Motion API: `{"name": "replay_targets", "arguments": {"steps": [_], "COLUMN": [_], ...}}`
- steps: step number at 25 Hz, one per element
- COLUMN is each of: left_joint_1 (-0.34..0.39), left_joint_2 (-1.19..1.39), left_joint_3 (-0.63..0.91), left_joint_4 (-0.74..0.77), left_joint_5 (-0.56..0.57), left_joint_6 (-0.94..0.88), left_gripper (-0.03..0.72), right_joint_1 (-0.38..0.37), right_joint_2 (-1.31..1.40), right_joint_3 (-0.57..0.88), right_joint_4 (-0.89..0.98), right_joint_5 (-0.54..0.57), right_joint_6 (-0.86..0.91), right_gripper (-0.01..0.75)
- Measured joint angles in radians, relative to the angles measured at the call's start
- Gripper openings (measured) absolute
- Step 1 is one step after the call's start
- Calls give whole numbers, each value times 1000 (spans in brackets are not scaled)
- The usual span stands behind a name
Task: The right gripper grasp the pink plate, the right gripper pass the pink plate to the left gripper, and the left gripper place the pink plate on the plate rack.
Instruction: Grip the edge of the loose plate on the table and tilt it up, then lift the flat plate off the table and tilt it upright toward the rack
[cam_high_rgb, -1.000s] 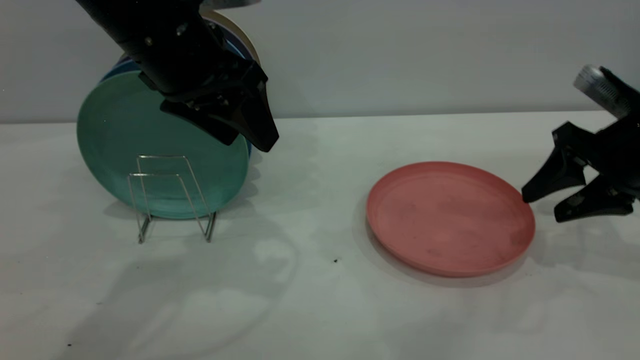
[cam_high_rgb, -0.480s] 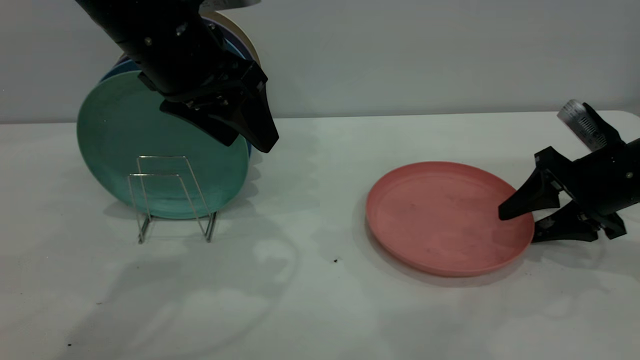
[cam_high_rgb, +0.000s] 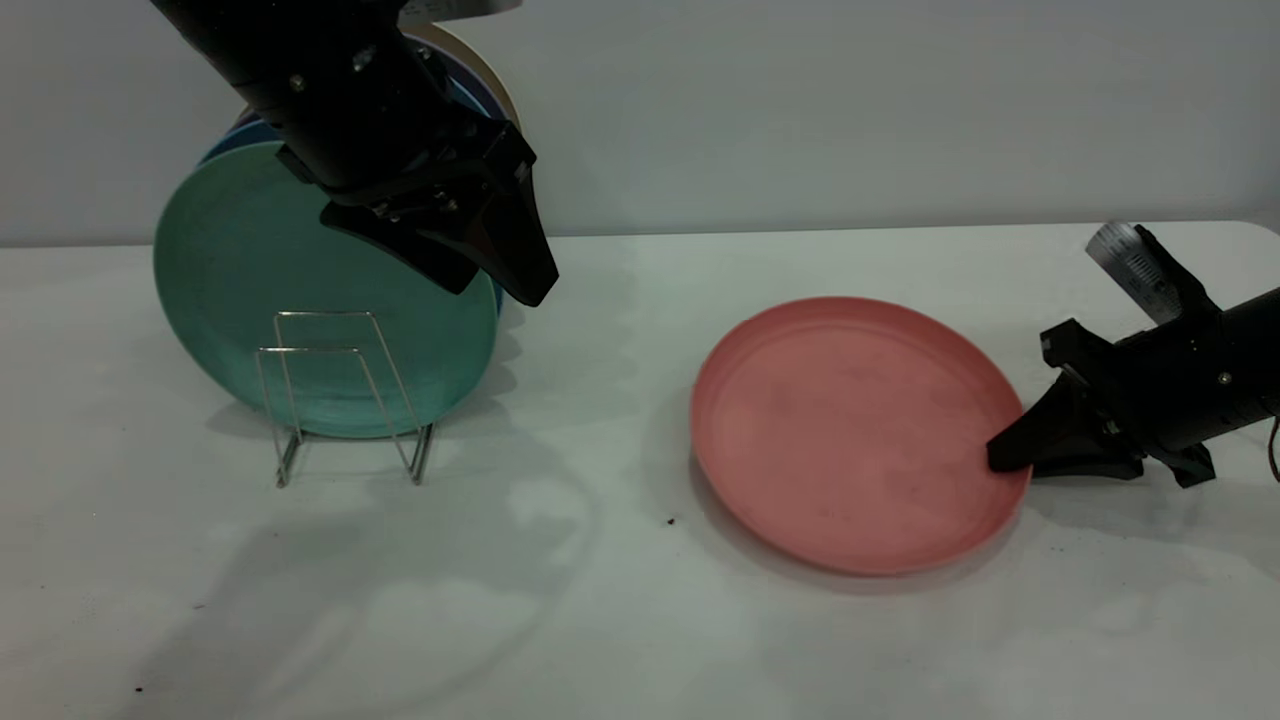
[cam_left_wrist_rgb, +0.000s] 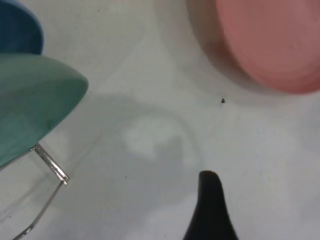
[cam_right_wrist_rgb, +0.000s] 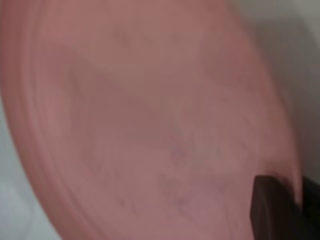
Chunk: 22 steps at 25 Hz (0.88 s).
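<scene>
Right gripper (cam_high_rgb: 1005, 462) low, jaws closed; left gripper (cam_high_rgb: 500, 265) raised.

pink plate (cam_high_rgb: 850, 430) — round, salmon, apparently tilted | plate rack (cam_high_rgb: 340, 395) — silver wire, upright, well left

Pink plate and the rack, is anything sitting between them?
Only bare table with one tiny dark speck lies between the pink plate and rack, as the exterior view shows.

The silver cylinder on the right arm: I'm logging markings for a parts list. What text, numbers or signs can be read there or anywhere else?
None can be read. The silver cylinder behind the right gripper carries a row of fine lines, too small to read or to tell whether they are markings. The pink plate and plate rack bear no writing.
</scene>
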Motion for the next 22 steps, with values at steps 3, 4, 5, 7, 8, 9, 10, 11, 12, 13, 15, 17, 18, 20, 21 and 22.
{"name": "replay_targets", "arguments": {"steps": [3,4,5,7,8,9,10,11,12,13,15,17,18,20,21,22], "left_joint_1": [0,0,0,0,0,0,0,0,0,0,0,-1,-4,-14,-19,-23], "left_joint_2": [0,0,0,0,0,0,0,0,0,2,14,38,53,80,92,103], "left_joint_3": [0,0,0,0,0,0,0,0,0,0,0,0,0,0,0,0], "left_joint_4": [-1,-3,-9,-30,-45,-61,-83,-107,-129,-147,-186,-222,-237,-251,-256,-264], "left_joint_5": [0,0,0,-5,-12,-21,-35,-49,-59,-66,-70,-71,-74,-85,-94,-95], "left_joint_6": [-27,-40,-56,-78,-82,-86,-87,-87,-86,-79,-64,-51,-46,-36,-33,-30], "left_gripper": [585,585,585,585,585,585,585,585,585,585,585,585,585,585,585,580], "right_joint_1": [0,0,0,1,3,7,12,18,23,30,45,59,63,70,72,74], "right_joint_2": [0,0,0,0,0,0,0,0,0,0,0,0,0,0,0,0], "right_joint_3": [0,0,0,0,0,0,0,0,0,0,0,0,0,0,0,0], "right_joint_4": [24,31,37,46,48,53,56,57,58,59,71,86,89,91,91,92], "right_joint_5": [74,104,127,173,189,205,221,231,240,254,280,307,316,328,338,348], "right_joint_6": [-91,-108,-123,-142,-148,-152,-155,-155,-155,-155,-155,-162,-166,-173,-174,-174], "right_gripper": [15,15,15,15,15,15,15,15,15,15,15,15,15,15,15,15]}}
